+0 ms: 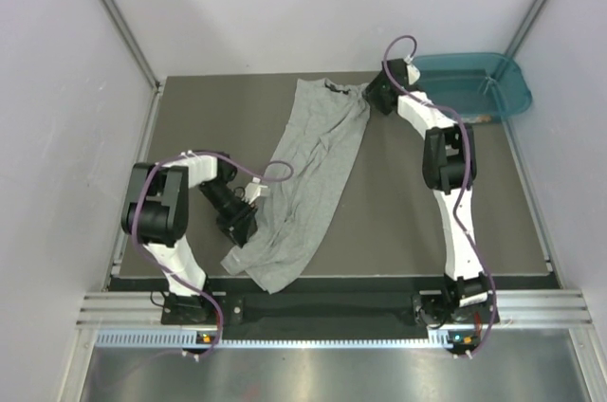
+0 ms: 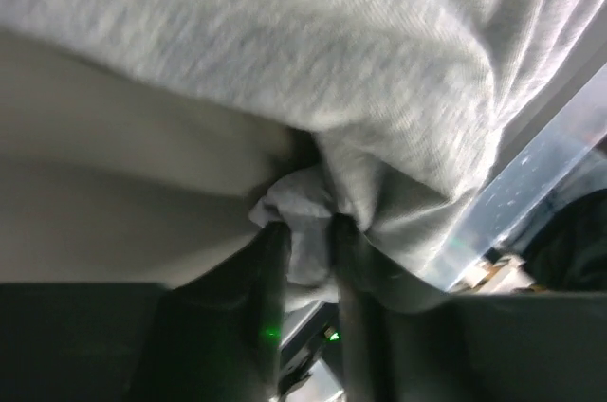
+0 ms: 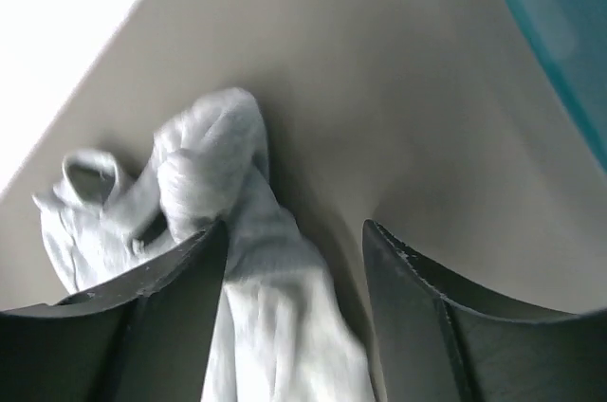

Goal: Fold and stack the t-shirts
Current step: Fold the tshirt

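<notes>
Presently, the left gripper (image 2: pixel 305 233) was found nearly closed, but opening, on a bunched fold of the t-shirt (image 1: pixel 308 170), its fingers (image 2: pixel 268 271) slightly apart with grey cloth puckered between them. In the top view this grip sat on the garment's near left edge, low on the body toward the hem. From there the t-shirt ran away diagonally. Its long axis went from the near left of the table (image 1: pixel 408 222) to the far right, with the collar end farthest from the arm bases. The cloth lay rumpled and narrowed lengthwise, not spread flat. At the far end the right gripper (image 1: pixel 376 99) stood over the shoulder or sleeve corner beside the collar. Its wrist view showed the jaws parted wide. A crumpled end of the fabric lay between them, against one finger and clear of the other, and nothing was held. The teal tub (image 1: pixel 507 89) stood just beyond the right gripper at the far right corner, apart from the cloth. Judgement: each arm was at its own end of the long axis, the left nearer the hem and the right nearer the collar, so any stretching flat would turn on the right gripper first closing on that corner. No second t-shirt was visible.
</notes>
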Robot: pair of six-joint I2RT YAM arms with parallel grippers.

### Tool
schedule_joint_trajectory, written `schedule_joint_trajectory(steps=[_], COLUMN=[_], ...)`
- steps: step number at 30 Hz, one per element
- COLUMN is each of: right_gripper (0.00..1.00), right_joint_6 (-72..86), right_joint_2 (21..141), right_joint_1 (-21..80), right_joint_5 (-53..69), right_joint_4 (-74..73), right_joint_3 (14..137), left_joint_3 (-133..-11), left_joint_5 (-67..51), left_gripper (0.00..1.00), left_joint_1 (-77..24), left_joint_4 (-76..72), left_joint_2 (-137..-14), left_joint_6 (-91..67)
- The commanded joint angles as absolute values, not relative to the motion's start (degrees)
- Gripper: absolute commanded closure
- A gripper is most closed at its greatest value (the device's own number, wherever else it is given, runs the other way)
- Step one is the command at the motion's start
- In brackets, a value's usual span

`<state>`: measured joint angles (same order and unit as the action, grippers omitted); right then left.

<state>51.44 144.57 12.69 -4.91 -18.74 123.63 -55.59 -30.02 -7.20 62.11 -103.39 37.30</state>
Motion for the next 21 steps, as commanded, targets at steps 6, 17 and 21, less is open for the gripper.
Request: schedule_joint_trajectory(steps=[6, 17, 21], right_gripper=[0.35, 0.37, 0.4], right_joint_6=[46.6, 55.2, 61.8], right_joint_2=[122.4, 86.2, 76.5], right_joint_1=[19.2, 41.2, 54.4], right_joint_5=[-9.2, -12.6, -12.1], right_joint_4=[-20.4, -23.1, -22.7], right_joint_3=[107.5, 63.0, 53.1], left_joint_3=[-60.8, -62.5, -60.4], left_joint_5=[-29.3, -31.7, -34.1], left_gripper=[0.58, 0.56, 0.52], left_joint_1=[1.5, 9.8, 9.1], left_joint_4=[68.8, 67.2, 67.3], left_joint_2=[-97.1, -85.9, -77.4], left_joint_6=[36.2, 36.6, 41.7])
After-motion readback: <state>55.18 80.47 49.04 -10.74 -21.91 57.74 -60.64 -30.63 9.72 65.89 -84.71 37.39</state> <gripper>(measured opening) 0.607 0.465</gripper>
